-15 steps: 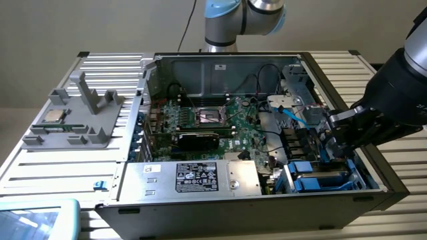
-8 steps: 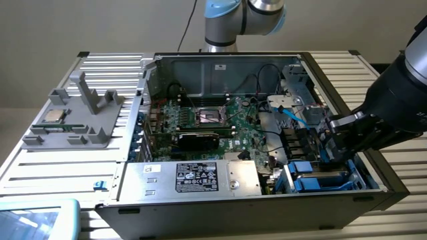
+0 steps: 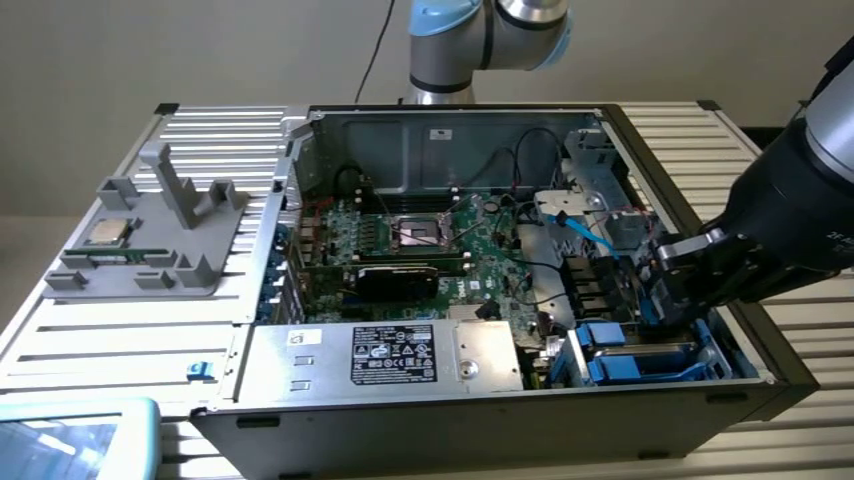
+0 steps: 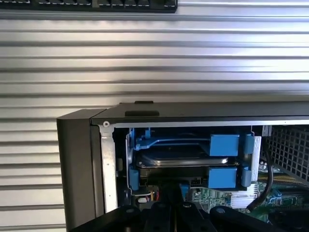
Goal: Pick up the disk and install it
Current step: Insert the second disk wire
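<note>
The disk [image 3: 646, 349] lies flat in the blue-railed drive bay at the front corner of the open computer case [image 3: 441, 425], on the exterior view's right. In the wrist view the disk [image 4: 186, 155] shows as a silver-grey slab between blue plastic rails [image 4: 223, 145], level inside the bay. My gripper [image 3: 665, 300] hangs just above and behind the bay, inside the case. Its dark fingers [image 4: 161, 212] are pressed together, so the gripper [image 4: 172, 209] is shut with nothing between them, a short way from the disk's near edge.
A silver power supply box with a black label [image 3: 400, 355] fills the case's front. The motherboard [image 3: 427, 240] and a blue cable [image 3: 587, 235] lie behind the bay. On the slatted table [image 3: 120, 340], a grey fixture [image 3: 160, 235] holds a small square chip [image 3: 107, 232].
</note>
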You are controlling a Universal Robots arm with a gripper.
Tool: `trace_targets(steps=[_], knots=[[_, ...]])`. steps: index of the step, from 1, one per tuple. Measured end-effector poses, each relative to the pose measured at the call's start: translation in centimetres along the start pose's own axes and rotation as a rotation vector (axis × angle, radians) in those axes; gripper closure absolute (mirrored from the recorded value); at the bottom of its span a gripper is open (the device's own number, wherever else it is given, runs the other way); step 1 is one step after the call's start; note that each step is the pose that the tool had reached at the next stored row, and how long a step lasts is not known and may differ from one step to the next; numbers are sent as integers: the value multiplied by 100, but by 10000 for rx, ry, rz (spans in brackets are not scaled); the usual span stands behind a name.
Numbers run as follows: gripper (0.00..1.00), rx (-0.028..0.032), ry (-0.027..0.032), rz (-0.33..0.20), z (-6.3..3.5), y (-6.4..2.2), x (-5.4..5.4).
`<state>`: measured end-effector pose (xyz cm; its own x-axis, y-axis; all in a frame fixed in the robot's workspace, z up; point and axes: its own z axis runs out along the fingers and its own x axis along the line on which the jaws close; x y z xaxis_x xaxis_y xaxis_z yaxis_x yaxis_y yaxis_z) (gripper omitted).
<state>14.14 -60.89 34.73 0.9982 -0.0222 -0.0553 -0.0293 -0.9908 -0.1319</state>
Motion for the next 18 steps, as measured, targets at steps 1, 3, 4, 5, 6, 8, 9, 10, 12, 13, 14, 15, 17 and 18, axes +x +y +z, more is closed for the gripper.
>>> trace_targets(steps=[1,3,4,5,6,8,9,10,12,13,14,15,17,18], knots=[[89,0,-4,-1,7,1,4],[89,5,-7,1,20,2,4],[89,10,-8,1,27,4,5],[89,13,-10,2,31,4,5],[89,15,-14,2,37,4,5],[89,17,-23,2,49,5,6],[89,18,-29,4,55,6,6],[89,17,-35,4,61,6,6],[89,13,-49,6,72,8,7],[89,15,-58,8,79,9,7],[89,17,-67,9,87,10,8],[89,18,-75,10,94,11,8],[89,13,-90,12,100,11,9],[89,12,-98,13,101,12,9]])
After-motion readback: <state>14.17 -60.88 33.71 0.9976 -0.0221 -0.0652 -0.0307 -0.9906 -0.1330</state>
